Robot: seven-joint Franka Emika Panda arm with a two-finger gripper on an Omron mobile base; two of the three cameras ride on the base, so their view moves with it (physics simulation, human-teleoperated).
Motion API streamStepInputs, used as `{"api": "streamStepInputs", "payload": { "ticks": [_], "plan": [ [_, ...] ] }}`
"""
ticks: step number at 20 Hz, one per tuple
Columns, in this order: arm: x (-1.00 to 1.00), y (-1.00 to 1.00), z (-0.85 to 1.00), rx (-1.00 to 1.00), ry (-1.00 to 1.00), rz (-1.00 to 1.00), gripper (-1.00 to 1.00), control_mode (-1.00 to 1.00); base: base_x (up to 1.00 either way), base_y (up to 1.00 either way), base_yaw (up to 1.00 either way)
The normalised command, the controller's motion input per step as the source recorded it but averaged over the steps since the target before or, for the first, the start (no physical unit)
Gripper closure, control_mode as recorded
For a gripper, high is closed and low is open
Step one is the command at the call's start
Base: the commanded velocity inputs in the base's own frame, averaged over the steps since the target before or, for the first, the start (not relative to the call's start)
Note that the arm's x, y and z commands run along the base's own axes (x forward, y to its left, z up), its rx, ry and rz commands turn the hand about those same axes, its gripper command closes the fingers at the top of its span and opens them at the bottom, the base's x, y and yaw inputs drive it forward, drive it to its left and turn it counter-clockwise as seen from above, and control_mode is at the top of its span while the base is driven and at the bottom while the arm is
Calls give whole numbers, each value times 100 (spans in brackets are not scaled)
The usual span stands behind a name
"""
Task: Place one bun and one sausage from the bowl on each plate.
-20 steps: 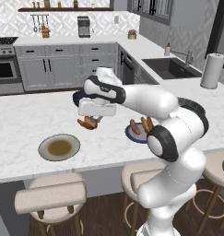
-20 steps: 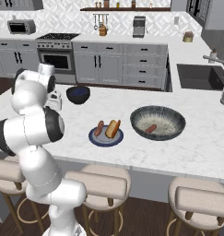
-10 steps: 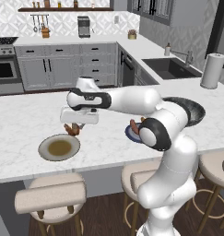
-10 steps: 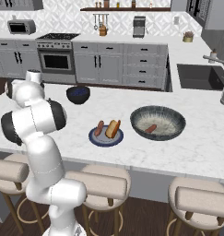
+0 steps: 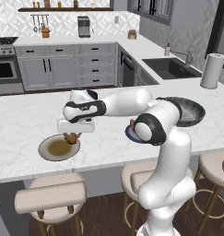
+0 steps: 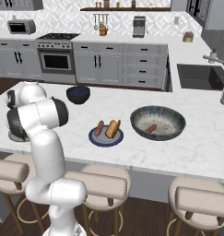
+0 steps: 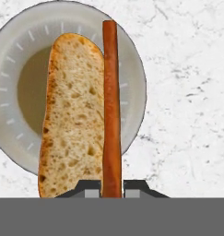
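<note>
Gripping one bun (image 7: 74,110) and the sausage lying along it with the gripper (image 7: 112,189), jaws drawn in narrow and pinched on the sausage. Seen along the hand, with the pale crumb face turned to the camera and the length of the bread running away from the fingertips. Hanging over the beige plate (image 7: 132,83), most of the bread above the brown centre and the far tip reaching close to the rim. Cannot tell whether touching the plate or just clear of it.

From the left base view, gripper (image 5: 71,137) pointing down, with the bun (image 5: 72,139) showing as a small brown shape below the white hand, at the far right part of the beige plate (image 5: 46,150). Plate lying on the counter (image 6: 201,147) near its front edge, toward the left end.

Further right along the same front edge, a blue plate (image 6: 97,139) carrying a second bun (image 6: 114,128) and a sausage (image 6: 100,128), side by side and just apart, both angled the same way. Just right of it, not touching, the wide grey bowl (image 6: 178,126) with one more sausage (image 6: 150,128) lying alone on its floor. Behind the blue plate, toward the back edge, a small deep dark-blue bowl (image 6: 78,94), well apart from the rest.
</note>
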Motion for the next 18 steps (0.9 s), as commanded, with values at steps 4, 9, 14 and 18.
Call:
{"api": "streamStepInputs", "payload": {
  "ticks": [4, 9, 14, 18],
  "plan": [
    [13, 27, -27, -2, -8, 0, 100, -100, 0, 0, 0],
    [23, 5, -29, 0, -3, 0, 100, -100, 0, 0, 0],
    [15, 0, -30, 0, -1, 0, 100, -100, 0, 0, 0],
    [2, 0, -19, 0, 0, 0, 100, -100, 0, 0, 0]
  ]
}}
